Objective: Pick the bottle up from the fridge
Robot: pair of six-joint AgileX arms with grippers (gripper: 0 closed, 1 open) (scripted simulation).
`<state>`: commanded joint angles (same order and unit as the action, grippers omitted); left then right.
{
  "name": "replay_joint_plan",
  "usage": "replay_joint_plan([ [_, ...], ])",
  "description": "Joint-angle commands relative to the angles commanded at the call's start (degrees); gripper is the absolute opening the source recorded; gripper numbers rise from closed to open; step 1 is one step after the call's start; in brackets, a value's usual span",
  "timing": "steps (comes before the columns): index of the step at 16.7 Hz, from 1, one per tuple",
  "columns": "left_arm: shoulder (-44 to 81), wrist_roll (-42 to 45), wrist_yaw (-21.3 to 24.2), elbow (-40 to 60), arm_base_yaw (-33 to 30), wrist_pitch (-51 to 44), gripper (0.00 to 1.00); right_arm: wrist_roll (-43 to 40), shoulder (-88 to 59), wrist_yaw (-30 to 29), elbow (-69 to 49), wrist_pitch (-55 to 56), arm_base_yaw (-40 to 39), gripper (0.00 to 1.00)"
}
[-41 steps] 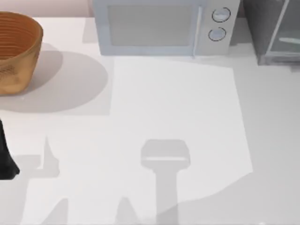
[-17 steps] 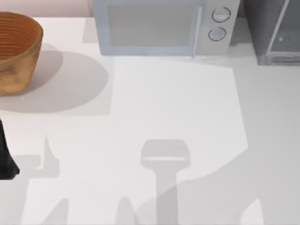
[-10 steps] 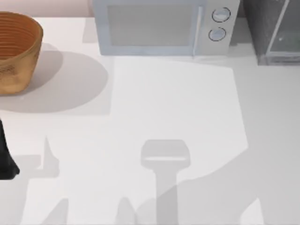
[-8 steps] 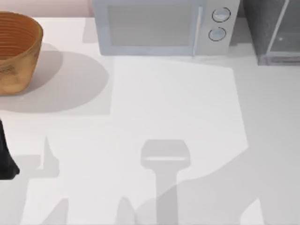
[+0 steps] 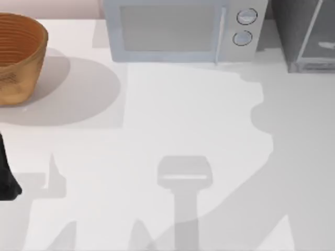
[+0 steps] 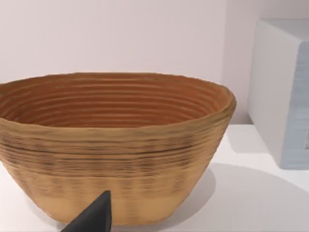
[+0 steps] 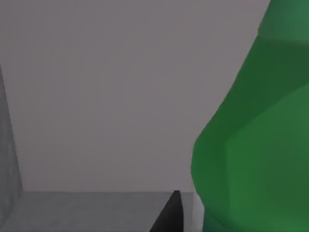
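One dark tip of our right fingers [image 7: 170,212] sits just beside the green bottle [image 7: 251,145]; we cannot tell their spread. The bottle stands upright inside the fridge [image 5: 303,34], at the worktop's [image 5: 199,115] far right. Our left arm [image 5: 6,178] stays parked at the left edge, near the basket [image 6: 113,145].

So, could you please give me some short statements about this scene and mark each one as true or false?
1. A woven basket stands at the far left of the table. True.
2. The microwave has four round knobs. False: two knobs sit at its right side.
3. The fridge stands to the right of the microwave. True.
4. The bottle in the right wrist view is red. False: it is green and very near the camera.
5. The basket holds several bottles. False: in the left wrist view its inside looks empty.
6. The left arm sits at the table's left edge. True.
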<state>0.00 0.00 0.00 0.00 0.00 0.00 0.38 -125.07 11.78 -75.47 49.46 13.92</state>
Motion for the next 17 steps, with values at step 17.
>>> replay_joint_plan([
  [17,0.00,0.00,0.00,0.00,0.00,0.00,1.00,0.18,16.21,3.61,26.46,9.94,3.32,0.00],
])
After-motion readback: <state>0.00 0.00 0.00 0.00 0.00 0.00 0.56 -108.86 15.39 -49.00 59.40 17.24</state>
